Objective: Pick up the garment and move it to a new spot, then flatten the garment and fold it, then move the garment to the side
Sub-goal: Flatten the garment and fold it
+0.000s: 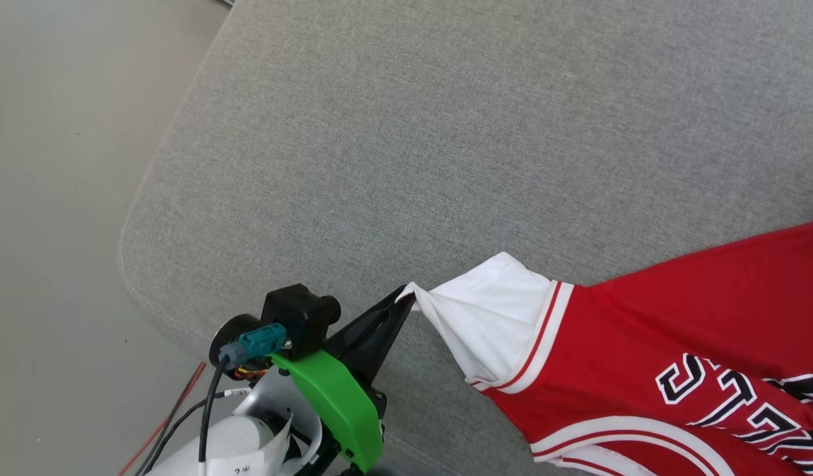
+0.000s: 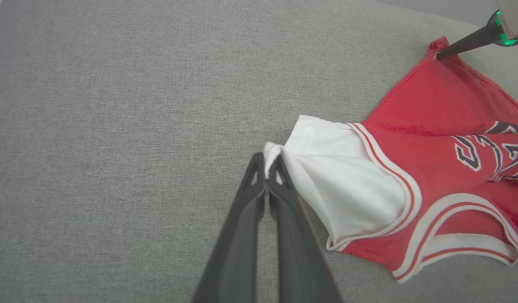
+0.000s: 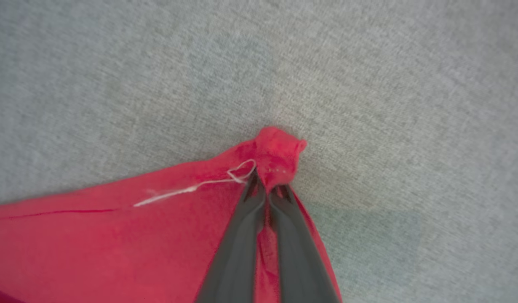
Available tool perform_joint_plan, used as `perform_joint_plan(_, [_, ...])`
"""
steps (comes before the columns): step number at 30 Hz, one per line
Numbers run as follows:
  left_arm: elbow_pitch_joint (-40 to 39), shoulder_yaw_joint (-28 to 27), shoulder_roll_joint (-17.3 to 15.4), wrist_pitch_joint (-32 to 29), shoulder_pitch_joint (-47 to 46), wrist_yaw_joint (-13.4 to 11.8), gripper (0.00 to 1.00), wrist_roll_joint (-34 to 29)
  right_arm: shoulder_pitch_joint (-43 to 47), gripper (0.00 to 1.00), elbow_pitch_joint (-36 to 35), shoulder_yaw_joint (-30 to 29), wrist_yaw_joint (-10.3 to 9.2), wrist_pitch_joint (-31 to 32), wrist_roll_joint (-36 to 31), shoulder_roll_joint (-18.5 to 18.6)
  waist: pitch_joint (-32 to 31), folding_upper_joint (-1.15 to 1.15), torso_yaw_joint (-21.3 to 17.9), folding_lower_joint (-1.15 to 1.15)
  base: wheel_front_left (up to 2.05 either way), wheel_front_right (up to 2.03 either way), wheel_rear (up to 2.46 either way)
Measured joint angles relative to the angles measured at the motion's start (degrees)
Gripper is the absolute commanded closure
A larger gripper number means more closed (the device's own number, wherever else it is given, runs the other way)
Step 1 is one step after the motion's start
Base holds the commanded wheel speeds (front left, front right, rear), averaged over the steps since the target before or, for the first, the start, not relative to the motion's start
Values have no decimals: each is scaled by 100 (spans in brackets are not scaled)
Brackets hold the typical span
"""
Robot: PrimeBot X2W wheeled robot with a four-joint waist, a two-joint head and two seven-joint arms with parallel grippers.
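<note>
Head view, nearest first: the left arm's pale forearm [image 1: 238, 446] and green guard [image 1: 334, 403] sit at the bottom edge, over the cushion's near edge by its rounded left corner. Left claw [image 1: 408, 296] is pressed together, pinching the tip of the white sleeve [image 1: 492, 317], which is drawn to a point at the fingertips. Garment [image 1: 644, 330] lies on the grey cushion [image 1: 446, 132] along the near edge, running off toward the right, with red body, striped trim and block lettering facing up.

Left wrist view: the red body stretches away to a far corner. Right claw [image 2: 438, 54] is at that corner, fingers closed on a bunched nub of red fabric. Right wrist view shows the same pinch, with a loose white thread [image 3: 191, 188] beside it.

Bare cushion lies beyond. Pale floor [image 1: 49, 198] runs past the cushion's left edge.
</note>
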State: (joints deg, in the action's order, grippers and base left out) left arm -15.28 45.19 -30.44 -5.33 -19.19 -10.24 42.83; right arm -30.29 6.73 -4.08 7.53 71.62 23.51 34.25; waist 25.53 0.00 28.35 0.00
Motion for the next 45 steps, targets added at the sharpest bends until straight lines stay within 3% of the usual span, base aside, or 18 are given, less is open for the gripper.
perform_joint_plan(8, [31,-97,-71,7,2,-25,100,10,-5,100,389,147,0,-1054,112,-65,-297,0,-89,0,0,0,0])
perform_joint_plan(9, [31,-164,-149,8,7,-87,100,22,-6,100,516,230,0,-1414,211,-156,-465,0,-166,0,0,0,0])
perform_joint_plan(15, [16,-331,-312,25,58,-171,100,192,-6,100,628,274,0,-2128,321,-175,-876,0,-391,0,0,0,0])
perform_joint_plan(22, [-299,-712,-589,236,214,-469,100,210,69,100,465,444,0,-2769,661,-208,-1336,0,-804,0,0,0,0])
perform_joint_plan(32, [-853,-1277,-979,302,185,-823,100,155,190,100,-350,358,0,-3260,1006,-159,-1832,0,-1605,0,0,0,0])
perform_joint_plan(45, [-1165,-2151,-999,537,-655,-1259,100,110,266,100,-1515,105,0,-3365,1058,-276,-2219,0,-2523,-1,0,0,0])
